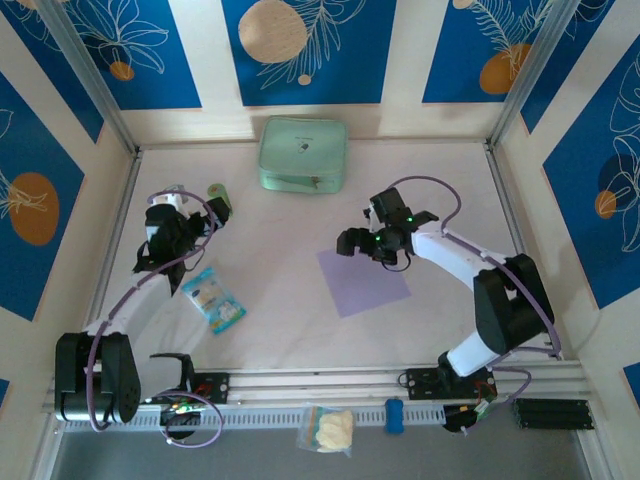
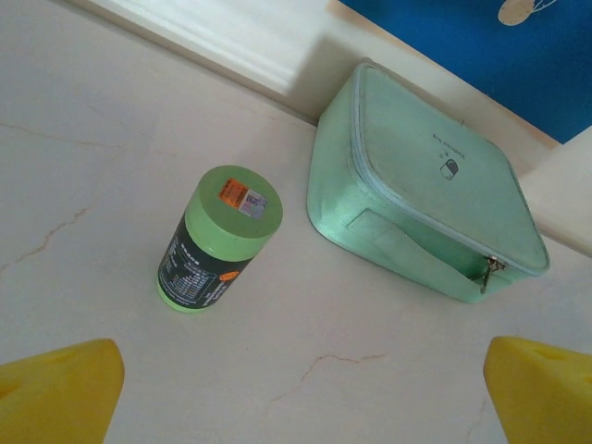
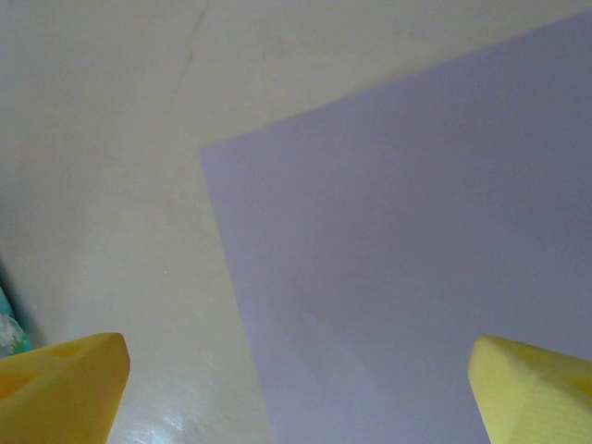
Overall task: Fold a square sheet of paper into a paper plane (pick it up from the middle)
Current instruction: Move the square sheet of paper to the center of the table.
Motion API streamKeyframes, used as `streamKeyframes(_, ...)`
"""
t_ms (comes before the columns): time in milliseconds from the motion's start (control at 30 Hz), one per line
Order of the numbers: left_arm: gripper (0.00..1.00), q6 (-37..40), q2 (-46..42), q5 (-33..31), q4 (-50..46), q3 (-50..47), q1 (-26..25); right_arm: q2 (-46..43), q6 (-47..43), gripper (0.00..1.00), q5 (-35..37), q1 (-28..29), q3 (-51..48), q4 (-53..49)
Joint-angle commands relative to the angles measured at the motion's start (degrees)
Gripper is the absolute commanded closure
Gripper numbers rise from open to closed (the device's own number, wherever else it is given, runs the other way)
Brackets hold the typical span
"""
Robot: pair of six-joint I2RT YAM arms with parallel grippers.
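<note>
The square sheet of paper [image 1: 362, 283] is plain lavender and lies flat on the table right of centre, one corner pointing toward the back. My right gripper [image 1: 365, 224] hovers over its far left corner, open, with nothing between its yellow fingertips [image 3: 65, 384]. In the right wrist view the sheet [image 3: 398, 250] spreads under the right gripper [image 3: 301, 398], its left edge running between the jaws. My left gripper [image 1: 190, 205] stands open at the left of the table, over bare tabletop, nothing held [image 2: 301, 398]. A paper plane is out of view.
A mint-green pouch [image 1: 303, 154] sits at the back centre. A green-capped bottle [image 2: 217, 240] stands just ahead of the left gripper. A blue-and-white snack packet [image 1: 213, 297] lies left of the sheet. Walls close in the table on three sides.
</note>
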Motion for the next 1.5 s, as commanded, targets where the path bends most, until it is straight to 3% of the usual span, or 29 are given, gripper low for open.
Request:
streamKeyframes(0, 0.01, -1.3, 0.3, 1.3, 0.2, 0.6, -0.3, 2.5, 1.5, 0.07, -1.7, 1.4, 0.5, -0.4)
streamKeyframes(500, 0.01, -1.6, 0.9, 0.9, -1.7, 0.8, -0.3, 13.7, 4.7, 0.09, -1.6, 3.6, 2.8, 5.8)
streamKeyframes(633, 0.01, -2.1, 2.6, 0.8, -2.7, 1.6, -0.3, 17.6, 12.5, 0.09, -3.8, 5.3, 4.9, 10.0)
streamKeyframes(833, 0.01, -4.5, 6.4, 2.0, -4.9, 3.5, -0.7, 25.4, 30.6, 0.10, 4.7, 9.9, 16.2, 0.6)
streamKeyframes(1000, 0.01, -5.3, 8.2, 3.9, -9.6, 6.0, -1.4, 27.7, 37.0, 0.11, 5.5, 12.6, 23.3, 0.0)
streamKeyframes(1133, 0.01, -7.0, 9.0, 3.8, -14.5, 7.6, -2.6, 26.2, 39.3, 0.11, 4.5, 13.2, 28.2, 1.9)
streamKeyframes(1233, 0.01, -8.1, 9.3, 3.2, -19.5, 9.8, -4.2, 21.6, 38.3, 0.11, 4.5, 11.6, 26.1, 4.2)
streamKeyframes(1467, 0.01, -5.6, 14.6, -5.7, -38.1, 21.3, -14.8, 7.8, 23.1, 0.05, 4.0, 2.8, 12.8, 8.1)
